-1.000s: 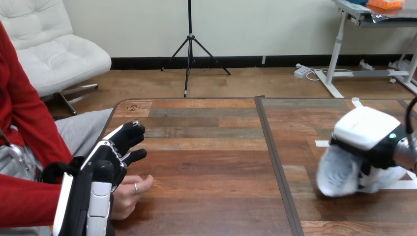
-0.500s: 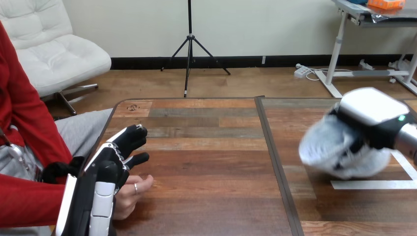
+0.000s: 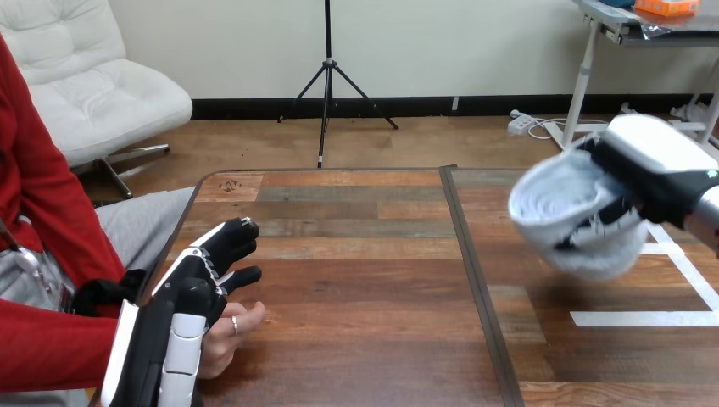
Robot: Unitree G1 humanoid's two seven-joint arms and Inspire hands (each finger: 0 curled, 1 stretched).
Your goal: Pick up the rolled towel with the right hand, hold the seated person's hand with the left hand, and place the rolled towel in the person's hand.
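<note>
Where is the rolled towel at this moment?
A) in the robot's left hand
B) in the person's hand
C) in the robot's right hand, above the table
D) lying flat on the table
C: the right hand has its fingers curled round the rolled towel, clear of the table.

Rolled towel (image 3: 564,203) over the table (image 3: 365,280), right (person's hand (image 3: 239,326) left)

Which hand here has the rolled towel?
The robot's right hand, curled round the rolled towel above the table. Its left hand rests over the person's hand; neither holds it.
</note>
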